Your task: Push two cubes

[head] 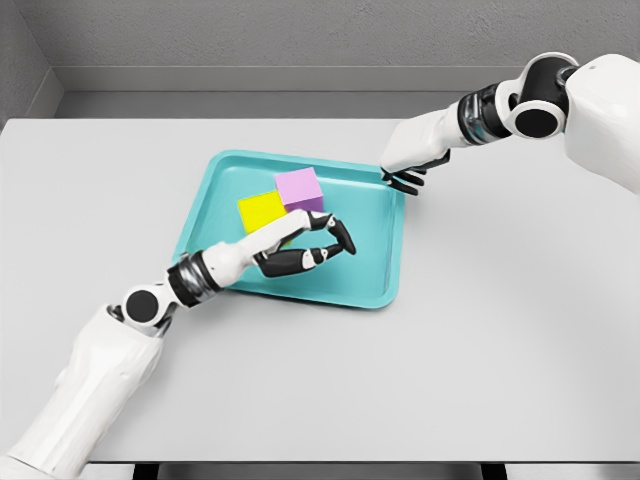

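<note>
A yellow cube (260,210) and a purple cube (300,188) sit side by side, touching, inside a teal tray (385,262) in the head view. My left hand (318,243) reaches into the tray from the lower left, just in front of both cubes. Its fingers are curled towards the thumb and hold nothing; the back of the hand lies against the yellow cube's near side. My right hand (405,180) hovers at the tray's far right corner, fingers hanging relaxed over the rim, holding nothing.
The tray lies on a grey table (500,350) that has a wall behind it. The right forearm (440,135) crosses the table's back right area.
</note>
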{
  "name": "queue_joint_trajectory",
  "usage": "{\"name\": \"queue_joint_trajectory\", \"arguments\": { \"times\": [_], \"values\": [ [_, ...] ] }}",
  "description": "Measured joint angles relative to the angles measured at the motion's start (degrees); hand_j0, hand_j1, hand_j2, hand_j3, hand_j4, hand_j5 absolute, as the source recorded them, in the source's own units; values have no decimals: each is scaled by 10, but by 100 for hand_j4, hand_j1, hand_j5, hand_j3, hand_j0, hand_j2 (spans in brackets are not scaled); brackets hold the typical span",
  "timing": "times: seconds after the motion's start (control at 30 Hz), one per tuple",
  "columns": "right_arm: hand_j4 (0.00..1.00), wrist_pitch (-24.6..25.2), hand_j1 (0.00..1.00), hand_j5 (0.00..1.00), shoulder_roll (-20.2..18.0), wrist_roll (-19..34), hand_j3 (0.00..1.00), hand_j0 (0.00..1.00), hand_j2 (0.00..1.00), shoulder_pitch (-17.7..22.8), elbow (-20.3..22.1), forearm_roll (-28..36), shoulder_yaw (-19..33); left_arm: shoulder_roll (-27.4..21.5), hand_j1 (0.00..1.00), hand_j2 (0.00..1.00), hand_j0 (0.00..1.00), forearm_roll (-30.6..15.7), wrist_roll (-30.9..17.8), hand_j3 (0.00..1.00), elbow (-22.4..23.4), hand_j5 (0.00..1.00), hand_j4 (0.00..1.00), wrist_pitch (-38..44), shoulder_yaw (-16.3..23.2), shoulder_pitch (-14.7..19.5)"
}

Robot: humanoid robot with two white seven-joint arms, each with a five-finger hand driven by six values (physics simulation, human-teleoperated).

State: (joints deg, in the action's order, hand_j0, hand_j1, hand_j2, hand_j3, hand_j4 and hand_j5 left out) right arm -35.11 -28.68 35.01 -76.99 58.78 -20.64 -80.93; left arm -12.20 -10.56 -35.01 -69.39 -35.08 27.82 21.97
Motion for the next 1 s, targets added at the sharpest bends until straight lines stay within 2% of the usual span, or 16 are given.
{"name": "queue_joint_trajectory", "arguments": {
  "times": [0.27,0.67,1.0],
  "values": [
    [15,0,15,15,0,0,15,15,15,0,1,2,0,17,45,45,45,2,0,45,28,45,45,0,1,11],
    [15,0,15,15,1,0,15,15,15,0,5,2,1,36,46,46,46,-30,0,46,68,46,46,0,17,25],
    [15,0,15,15,1,0,15,15,15,0,13,2,0,42,46,46,46,-34,0,46,93,46,46,0,17,32]
  ]
}}
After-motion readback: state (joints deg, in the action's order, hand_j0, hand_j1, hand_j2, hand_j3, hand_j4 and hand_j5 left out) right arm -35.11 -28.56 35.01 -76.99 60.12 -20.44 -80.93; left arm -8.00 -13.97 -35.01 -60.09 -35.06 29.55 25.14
